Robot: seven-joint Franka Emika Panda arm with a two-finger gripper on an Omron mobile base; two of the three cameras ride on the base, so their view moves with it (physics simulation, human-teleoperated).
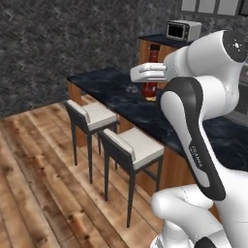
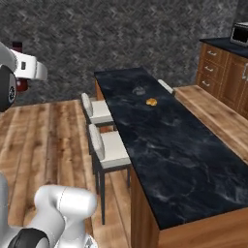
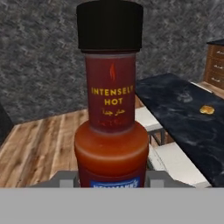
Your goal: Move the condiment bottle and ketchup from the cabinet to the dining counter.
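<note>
one condiment bottle (image 3: pixel 110 109), two stools (image 1: pixel 112 131), one dining counter (image 2: pixel 160 140), one microwave (image 1: pixel 183 30).

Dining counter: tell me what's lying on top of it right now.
On the dining counter lies a small orange-yellow item and a faint greyish mark nearer the far end. In the left base view the arm covers part of the top. The condiment bottle sits in the gripper.

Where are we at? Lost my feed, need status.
Gripper shut on condiment bottle, carried upright. Dining counter ahead, bottle not yet over it. Small orange item on counter, two stools alongside.
</note>
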